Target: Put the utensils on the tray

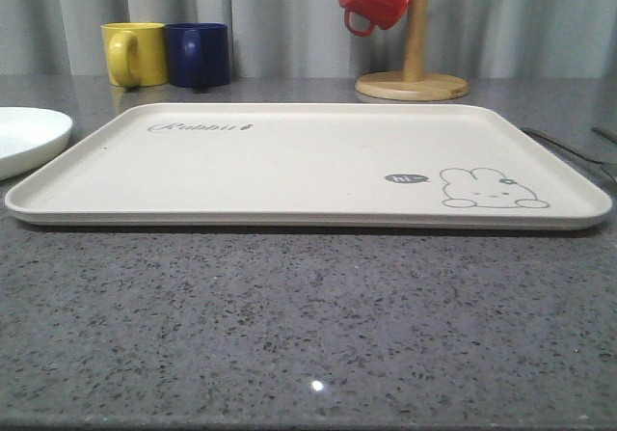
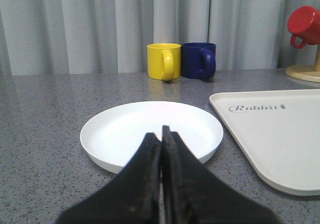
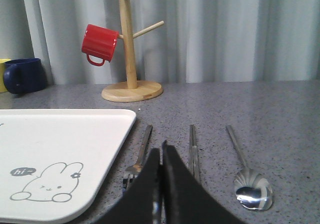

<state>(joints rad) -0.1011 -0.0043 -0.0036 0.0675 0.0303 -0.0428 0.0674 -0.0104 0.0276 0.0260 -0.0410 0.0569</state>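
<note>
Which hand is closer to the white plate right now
Left. The left hand is closed just in front of the white plate, beside the tray. The right hand sits closed on the tray's other side, between the fork and chopsticks.

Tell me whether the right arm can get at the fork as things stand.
Probably yes. The fork lies flat on the counter just off the tray, right ahead of the right end effector, whose jaws are closed. Nothing covers it; the chopsticks lie close alongside.
</note>
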